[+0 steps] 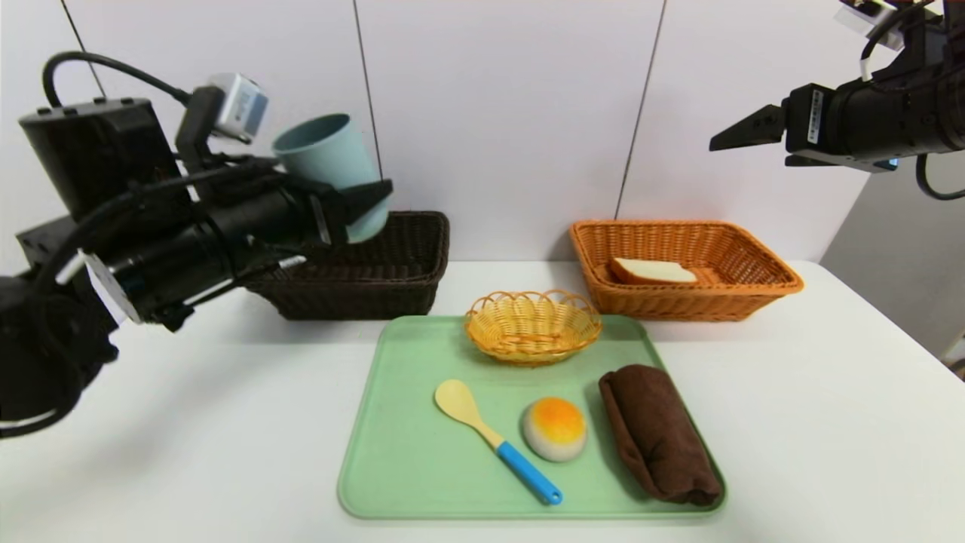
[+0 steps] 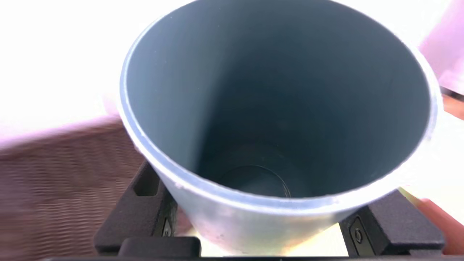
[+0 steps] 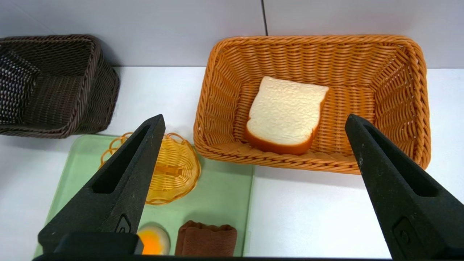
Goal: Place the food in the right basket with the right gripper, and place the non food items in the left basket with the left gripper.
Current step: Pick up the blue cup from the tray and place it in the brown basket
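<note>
- White table before a pale panelled wall carries your three baskets and one green tray.
- Your left gripper clamps the single grey-blue cup, raised above the dark left basket.
- Your right gripper hangs wide open over the right basket, which holds one bread slice.
- One bun, one spoon and one towel lie on the tray, beside the small yellow basket.

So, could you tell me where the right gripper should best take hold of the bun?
Probably across the bun at its widest middle, coming straight down: it is a low dome sitting flat on the tray, with spoon and towel close on either side.
</note>
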`<action>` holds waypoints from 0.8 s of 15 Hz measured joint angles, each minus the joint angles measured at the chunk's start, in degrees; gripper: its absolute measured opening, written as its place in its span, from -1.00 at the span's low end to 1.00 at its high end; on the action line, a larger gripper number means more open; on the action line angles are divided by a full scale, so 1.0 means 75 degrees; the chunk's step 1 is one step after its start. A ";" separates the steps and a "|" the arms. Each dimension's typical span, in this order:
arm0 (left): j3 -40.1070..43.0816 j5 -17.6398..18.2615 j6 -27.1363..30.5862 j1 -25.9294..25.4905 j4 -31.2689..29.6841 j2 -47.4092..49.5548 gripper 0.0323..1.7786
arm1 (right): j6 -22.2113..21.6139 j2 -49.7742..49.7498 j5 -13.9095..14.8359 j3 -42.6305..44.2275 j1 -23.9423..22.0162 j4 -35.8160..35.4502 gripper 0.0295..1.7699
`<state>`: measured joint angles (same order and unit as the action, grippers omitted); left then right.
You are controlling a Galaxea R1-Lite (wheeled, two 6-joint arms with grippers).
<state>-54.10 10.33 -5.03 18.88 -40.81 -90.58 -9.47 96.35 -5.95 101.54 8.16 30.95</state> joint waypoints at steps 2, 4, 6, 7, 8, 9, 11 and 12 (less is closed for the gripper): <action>-0.0909 0.0085 0.0024 -0.0714 0.0756 -0.0312 0.30 | -0.0005 0.0016 0.0007 0.0015 0.0000 0.0010 0.93; -0.1635 0.0358 0.0033 -0.1281 0.1580 -0.0691 0.30 | -0.0005 0.0037 0.0007 0.0026 0.0000 0.0010 0.93; -0.2261 0.0775 0.0011 -0.1651 0.2745 -0.0985 0.30 | -0.0005 0.0052 0.0007 0.0031 0.0000 0.0007 0.93; -0.2526 0.0952 0.0007 -0.1801 0.3256 -0.1139 0.30 | -0.0005 0.0063 0.0003 0.0031 0.0000 0.0007 0.93; -0.2768 0.1044 0.0018 -0.1923 0.3641 -0.1312 0.30 | -0.0005 0.0075 0.0007 0.0031 0.0000 0.0007 0.93; -0.3004 0.1070 0.0036 -0.2030 0.3947 -0.1487 0.30 | -0.0011 0.0086 0.0003 0.0031 0.0000 0.0010 0.93; -0.3451 0.1078 0.0054 -0.2176 0.4428 -0.1819 0.29 | -0.0015 0.0111 0.0003 0.0029 0.0000 0.0010 0.93; -0.3636 0.1084 0.0055 -0.2224 0.4642 -0.1985 0.29 | -0.0015 0.0122 0.0007 0.0029 0.0000 0.0000 0.93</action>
<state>-81.37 18.46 -4.62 2.21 -6.00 -105.46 -9.58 97.27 -5.90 101.75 8.16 30.95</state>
